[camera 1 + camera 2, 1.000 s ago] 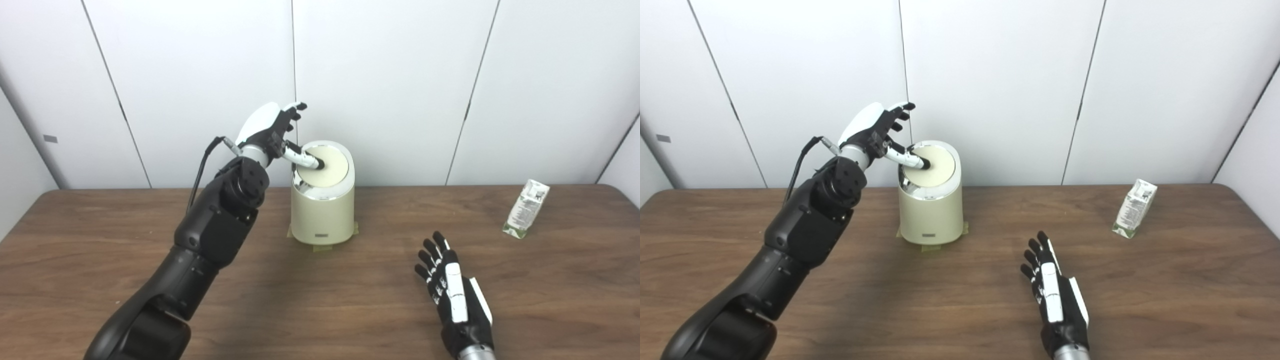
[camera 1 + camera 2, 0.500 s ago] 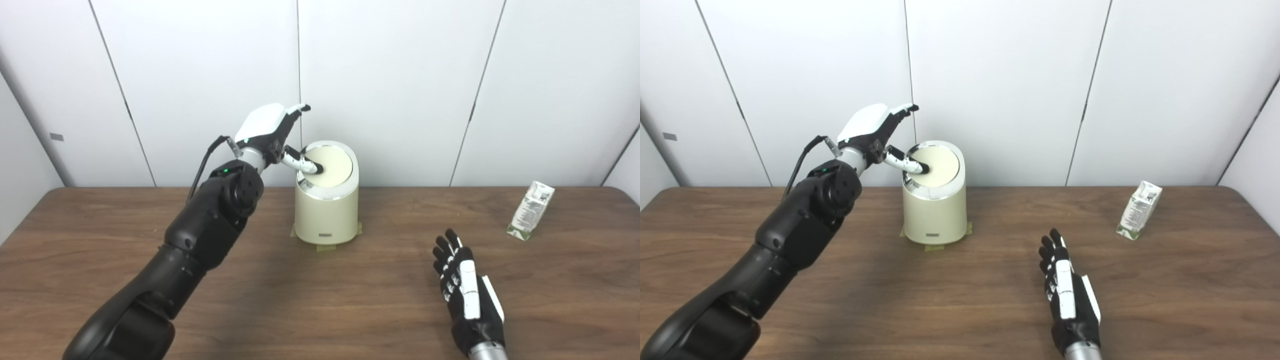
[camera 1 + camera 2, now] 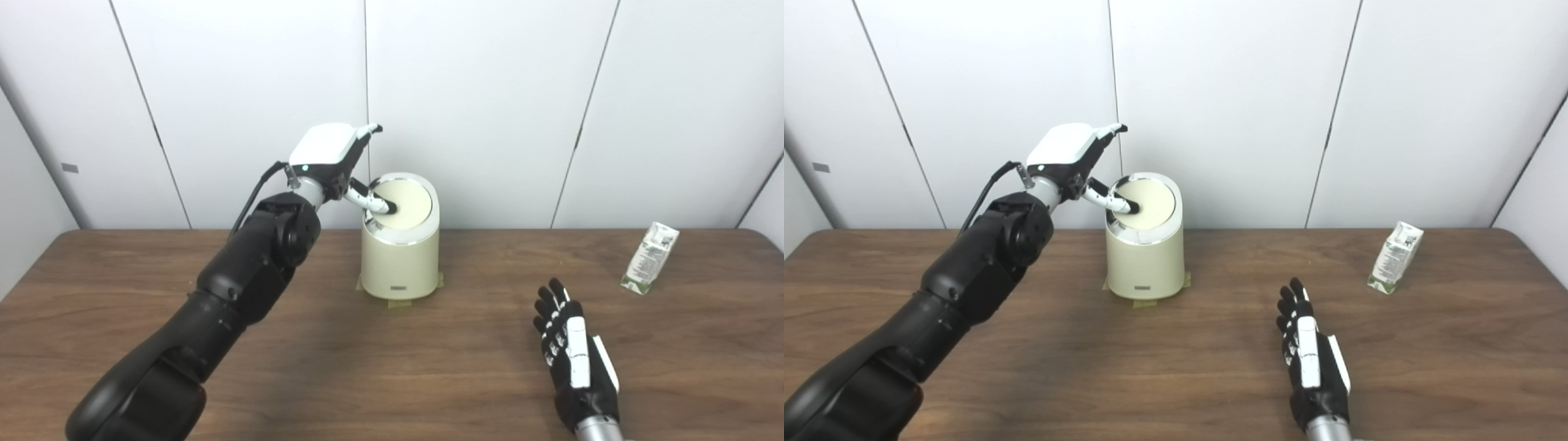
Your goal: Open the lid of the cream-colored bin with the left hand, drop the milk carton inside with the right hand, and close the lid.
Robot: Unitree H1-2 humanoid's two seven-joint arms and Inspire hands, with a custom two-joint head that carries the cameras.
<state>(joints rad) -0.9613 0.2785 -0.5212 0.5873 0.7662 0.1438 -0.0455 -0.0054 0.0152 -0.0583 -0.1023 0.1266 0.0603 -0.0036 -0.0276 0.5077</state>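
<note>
Cream-colored bin stands on the wooden table near the wall, its lid down. The left hand hovers beside it — thumb tip pressing the lid's left edge, fingers spread. The right hand hovers above the table, fingers apart, empty. The milk carton stands far right — well apart.

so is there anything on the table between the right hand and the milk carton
Nothing visible. The right hand hovers open above the table, and only bare wood shows between it and the milk carton, further back to its right. The cream-colored bin stands off to the left, out of that path.
</note>
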